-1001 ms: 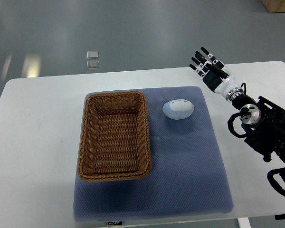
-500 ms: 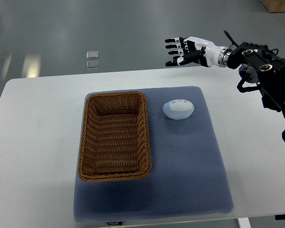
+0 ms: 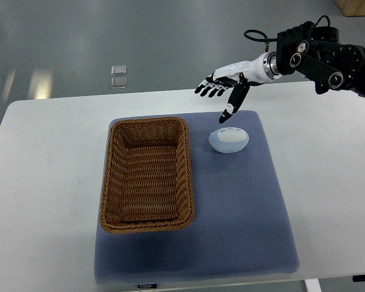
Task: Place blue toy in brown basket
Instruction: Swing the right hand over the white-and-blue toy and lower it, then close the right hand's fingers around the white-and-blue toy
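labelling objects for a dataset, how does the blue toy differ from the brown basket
The blue toy is small, rounded, smooth and pale blue; the brown basket is far larger, rectangular, woven and brown. The toy is a closed lump, the basket an open, empty container. The toy lies right of the basket. Both rest on the blue mat.

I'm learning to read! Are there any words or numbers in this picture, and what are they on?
Small tag on the front edge of the blue mat: there is print, but it is too small and blurred to read.
Blue toy: only small dark marks, no words.
Basket, table and right hand: no writing to be seen.
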Motion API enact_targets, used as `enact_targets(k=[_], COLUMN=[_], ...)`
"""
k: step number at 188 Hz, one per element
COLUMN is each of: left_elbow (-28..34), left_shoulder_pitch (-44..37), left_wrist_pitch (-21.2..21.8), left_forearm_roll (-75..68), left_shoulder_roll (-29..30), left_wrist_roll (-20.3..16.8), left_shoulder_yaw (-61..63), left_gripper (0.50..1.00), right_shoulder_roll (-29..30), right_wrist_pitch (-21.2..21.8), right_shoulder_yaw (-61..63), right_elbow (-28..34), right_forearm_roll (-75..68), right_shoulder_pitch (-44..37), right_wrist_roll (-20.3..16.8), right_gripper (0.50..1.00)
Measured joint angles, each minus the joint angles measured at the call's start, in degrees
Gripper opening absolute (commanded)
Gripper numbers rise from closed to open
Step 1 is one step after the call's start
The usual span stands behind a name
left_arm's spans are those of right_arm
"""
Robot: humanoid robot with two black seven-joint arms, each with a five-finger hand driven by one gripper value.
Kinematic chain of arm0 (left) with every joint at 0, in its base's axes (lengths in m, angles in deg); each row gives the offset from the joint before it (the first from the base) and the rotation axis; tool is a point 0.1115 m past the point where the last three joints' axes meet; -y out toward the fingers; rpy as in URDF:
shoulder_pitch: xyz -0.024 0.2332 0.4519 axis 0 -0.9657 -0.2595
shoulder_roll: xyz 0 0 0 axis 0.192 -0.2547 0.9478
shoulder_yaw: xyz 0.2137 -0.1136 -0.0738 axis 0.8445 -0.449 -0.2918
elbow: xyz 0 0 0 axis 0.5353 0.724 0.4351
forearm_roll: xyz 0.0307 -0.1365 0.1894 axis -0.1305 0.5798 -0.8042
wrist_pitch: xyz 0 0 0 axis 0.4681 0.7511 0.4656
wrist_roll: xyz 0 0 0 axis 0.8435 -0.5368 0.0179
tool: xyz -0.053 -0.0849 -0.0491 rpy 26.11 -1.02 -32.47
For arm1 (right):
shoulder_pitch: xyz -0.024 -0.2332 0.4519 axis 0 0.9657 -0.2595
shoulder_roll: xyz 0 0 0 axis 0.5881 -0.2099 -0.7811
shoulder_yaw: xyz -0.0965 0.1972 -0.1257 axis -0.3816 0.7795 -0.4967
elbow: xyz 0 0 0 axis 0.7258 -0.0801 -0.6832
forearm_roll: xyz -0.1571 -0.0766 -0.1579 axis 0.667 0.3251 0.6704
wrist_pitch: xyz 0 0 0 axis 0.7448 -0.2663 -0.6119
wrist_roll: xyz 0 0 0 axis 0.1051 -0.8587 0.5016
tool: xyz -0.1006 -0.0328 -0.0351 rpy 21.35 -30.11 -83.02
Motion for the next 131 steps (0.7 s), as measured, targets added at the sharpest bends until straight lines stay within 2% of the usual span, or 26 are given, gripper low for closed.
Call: enact_targets(k=[16, 38, 131], left_elbow=[0.0, 0.0, 0.1], left_shoulder_pitch=[0.0, 0.0, 0.2], left_wrist_pitch=[0.0, -0.1, -0.1], left_forearm_roll=[0.0, 0.0, 0.0], left_shoulder_roll=[0.0, 0.0, 0.0], left_wrist_roll=[0.0, 0.1, 0.2], left_shoulder_yaw=[0.0, -0.1, 0.0], left_gripper=[1.000, 1.000, 1.000], right_shoulder_roll=[-4.2, -7.2, -7.0], right_wrist_pitch=[0.0, -2.0, -19.4], right_shoulder_yaw=[0.1, 0.1, -0.2], right_elbow=[9.2, 15.2, 16.0], right_forearm_roll=[2.7, 3.3, 3.8], right_shoulder_pitch=[-0.3, -0.4, 7.9], right_wrist_roll=[-1.7, -2.9, -4.4], right_gripper=[0.924, 0.924, 0.919])
